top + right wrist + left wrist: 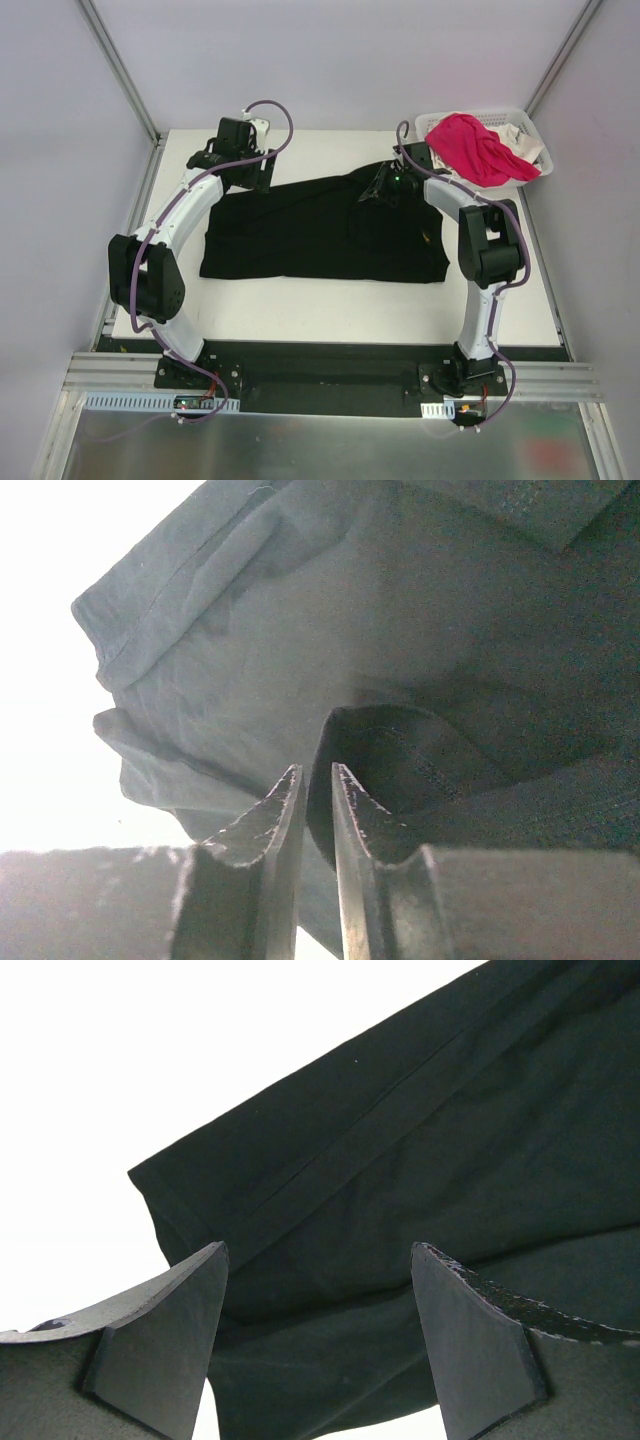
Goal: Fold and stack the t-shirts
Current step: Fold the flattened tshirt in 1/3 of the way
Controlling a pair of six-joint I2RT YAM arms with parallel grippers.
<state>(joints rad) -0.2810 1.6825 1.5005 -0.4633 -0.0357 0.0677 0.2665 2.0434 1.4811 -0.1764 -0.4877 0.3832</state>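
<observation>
The black t-shirt lies spread across the middle of the table, folded into a wide band, with a small orange print showing near its right end. My left gripper hangs open over its far left corner; in the left wrist view the wide jaws frame the black t-shirt with nothing between them. My right gripper sits low on the far right part of the shirt. Its jaws stand a narrow slit apart, and a raised fold of the black t-shirt stands right at the tips. The pink t-shirt and a white t-shirt lie in the basket.
The white lattice basket stands at the far right corner of the table. Metal frame posts rise at both far corners. White table shows in front of the black shirt and to its left.
</observation>
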